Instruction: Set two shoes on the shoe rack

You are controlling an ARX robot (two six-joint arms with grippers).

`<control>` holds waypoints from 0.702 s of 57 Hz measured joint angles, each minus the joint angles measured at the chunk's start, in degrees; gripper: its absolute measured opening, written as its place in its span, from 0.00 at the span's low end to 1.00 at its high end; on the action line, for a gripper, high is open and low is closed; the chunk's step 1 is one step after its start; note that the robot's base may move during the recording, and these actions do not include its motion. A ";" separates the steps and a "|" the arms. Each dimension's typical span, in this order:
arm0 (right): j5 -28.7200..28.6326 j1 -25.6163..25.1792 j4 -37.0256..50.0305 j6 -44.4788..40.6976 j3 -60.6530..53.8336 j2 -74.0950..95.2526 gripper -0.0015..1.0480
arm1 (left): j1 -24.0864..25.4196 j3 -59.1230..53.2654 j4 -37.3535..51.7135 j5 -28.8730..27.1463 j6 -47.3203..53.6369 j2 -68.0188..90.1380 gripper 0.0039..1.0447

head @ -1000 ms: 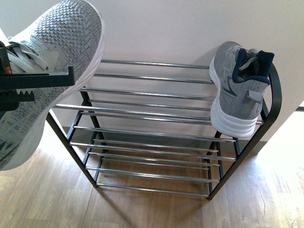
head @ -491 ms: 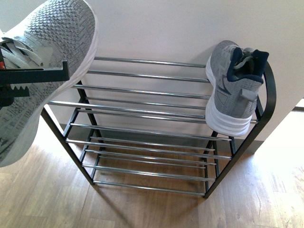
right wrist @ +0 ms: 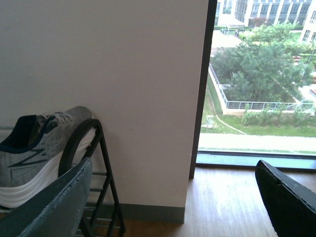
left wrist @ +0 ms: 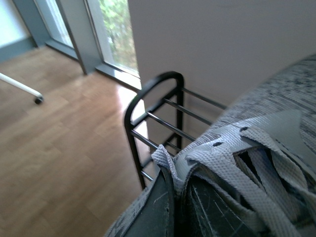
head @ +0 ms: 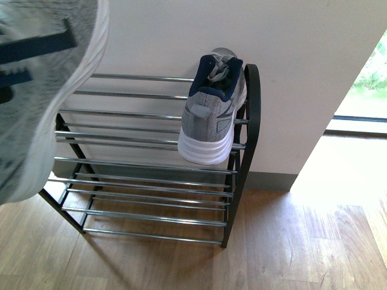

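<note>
One grey knit sneaker [head: 213, 112] with a white sole and navy lining rests heel-out on the top tier of the shoe rack [head: 151, 163], against its right black frame. It also shows in the right wrist view as the sneaker [right wrist: 34, 150] beside the rack's curved frame [right wrist: 81, 140]. A second grey sneaker [head: 45, 103] hangs blurred at the far left, above the rack's left end, with my left gripper [head: 24, 57] shut on it. In the left wrist view the dark fingers [left wrist: 158, 212] clamp the sneaker's tongue and laces [left wrist: 237, 163]. My right gripper [right wrist: 173, 202] is open, holding nothing.
A white wall [head: 290, 66] stands right behind the rack. Wooden floor [head: 302, 241] spreads to the right towards a floor-level window [right wrist: 256, 79]. A white wheeled furniture leg [left wrist: 22, 89] stands on the floor beyond the rack's end.
The front view has swung right, so the rack and the resting sneaker sit further left in frame. The held sneaker has shifted up and left and is now blurred.
</note>
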 joint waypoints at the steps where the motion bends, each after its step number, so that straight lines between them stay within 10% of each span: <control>1: 0.02 0.00 0.00 0.00 0.00 -0.02 0.91 | 0.00 0.63 -1.01 0.70 -1.90 0.20 0.01; 16: -0.04 0.00 -0.02 0.00 0.00 0.00 0.91 | 3.85 16.13 -20.28 17.44 -22.88 10.36 0.01; 40: -0.04 0.00 -0.02 0.00 0.00 0.00 0.91 | 7.52 37.03 -25.51 26.95 -20.41 25.07 0.01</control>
